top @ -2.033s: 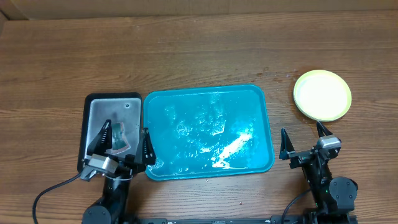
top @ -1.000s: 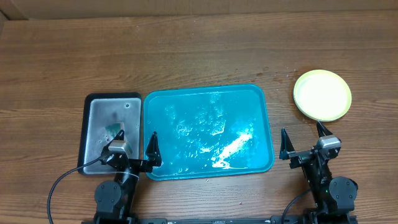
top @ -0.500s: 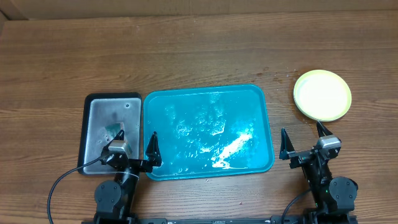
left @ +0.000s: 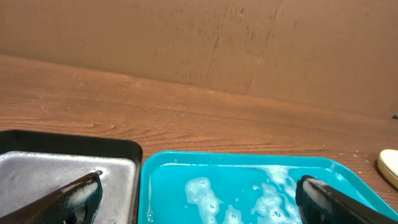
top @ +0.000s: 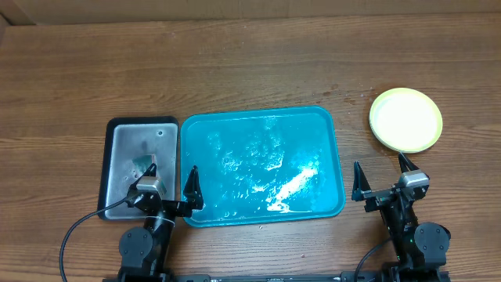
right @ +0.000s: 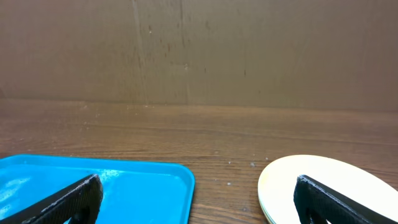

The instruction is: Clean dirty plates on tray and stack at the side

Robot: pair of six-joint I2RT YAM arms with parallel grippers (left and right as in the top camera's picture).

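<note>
Judging by the layout, looks like the tail end of the job. Shows no plate anywhere on the large teal-blue rectangular plastic tray [top: 205, 137] lying mid-worktop toward the near edge, only white foam [top: 235, 163] and a wet sheen. Finds the plates instead as a stack of round shallow plastic plates [top: 405, 119], pale yellow-green rim w/ a paler top, set well apart from the tray toward the right edge (no. in the pile unclear from above; right wrist view hints at layered rims, no more). Shows no dark smear on the top plate.

Has the left gripper [top: 162, 189] low at the near edge, fingers spread wide and pinching nothing, straddling the seam between the teal tray and the smaller black-rimmed grey metal tray [top: 133, 141] just beside it on the left. Leaves a green sponge-like scrap [top: 145, 166] lying in that grey tray, apart from the fingers.

Has the right gripper [top: 380, 176] likewise spread and empty, near the front edge, between the teal tray's near-right corner and the stack, touching neither.

Reads as wash and stack steps prob. complete. Calls for little next: at most a check that the pile sits square and clean, else parking both arms clear w/o nudging the stack.
</note>
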